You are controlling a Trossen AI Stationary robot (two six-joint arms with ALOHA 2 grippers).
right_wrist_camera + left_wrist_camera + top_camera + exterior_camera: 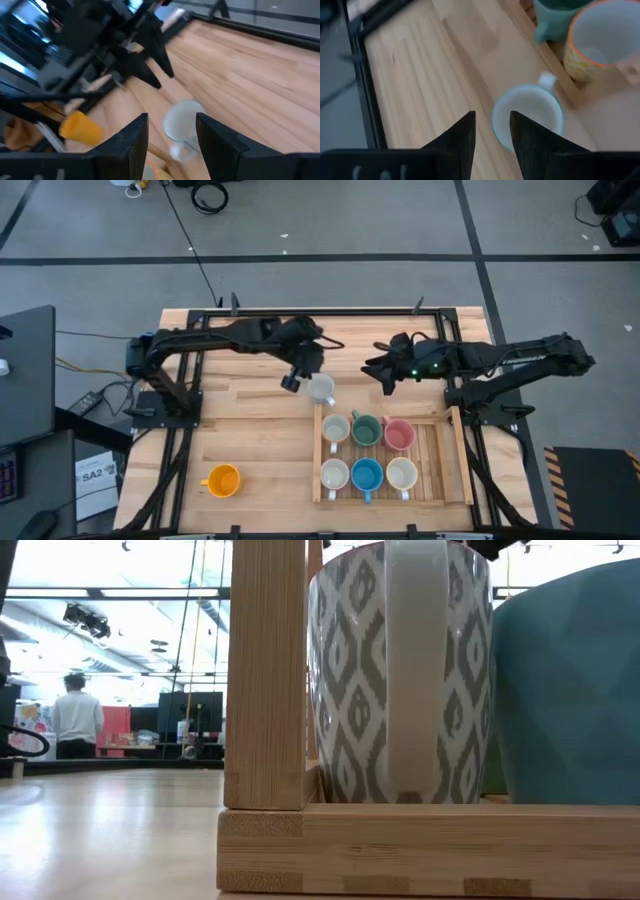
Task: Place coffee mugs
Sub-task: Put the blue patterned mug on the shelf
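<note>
A white mug [321, 388] stands upright on the table just beyond the far left corner of a wooden tray [455, 460]; in the left wrist view the mug [527, 115] has its handle toward the tray. Several mugs stand in the tray, among them green [366, 429], pink [399, 433] and blue [367, 474]. An orange mug [222, 480] sits alone near the table's near left. My left gripper [293, 380] hovers open just left of the white mug [182, 120]. My right gripper [383, 378] hangs open to its right.
The tray's corner post [265, 670] and a grey-patterned mug [400, 670] fill the low view, with the blue mug [570, 690] beside it. Bare wood lies left of the tray and along the far side. A person [75, 720] stands far off in the room.
</note>
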